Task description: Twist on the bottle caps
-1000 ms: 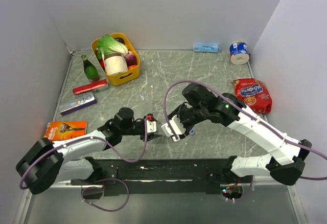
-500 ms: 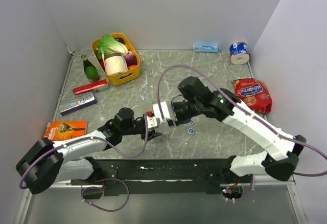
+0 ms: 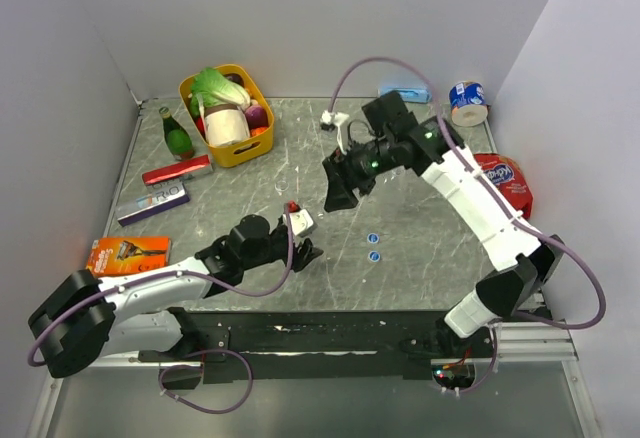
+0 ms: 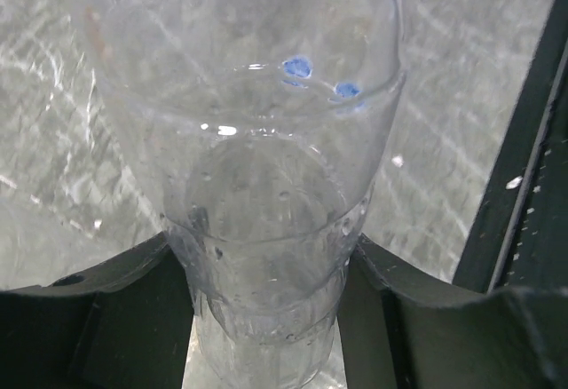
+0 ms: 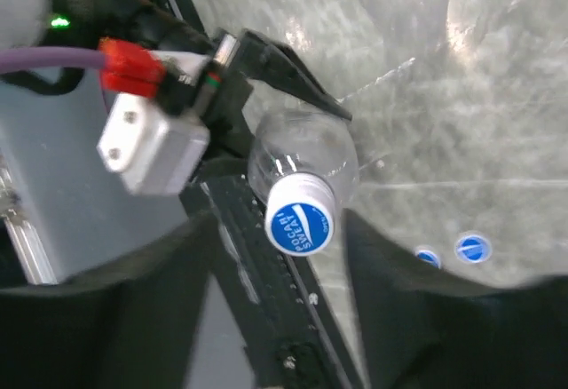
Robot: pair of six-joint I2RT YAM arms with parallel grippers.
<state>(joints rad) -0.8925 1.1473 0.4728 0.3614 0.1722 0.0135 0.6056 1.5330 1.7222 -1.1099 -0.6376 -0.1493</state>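
Left gripper clamps bottle, cap on; right gripper spread wide above.

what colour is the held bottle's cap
The bottle cap is blue with white lettering; right wrist view shows it best.

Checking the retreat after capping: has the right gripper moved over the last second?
Yes. The right gripper has moved farther out. It was level with the loose caps, just to their left, and is now well beyond them.
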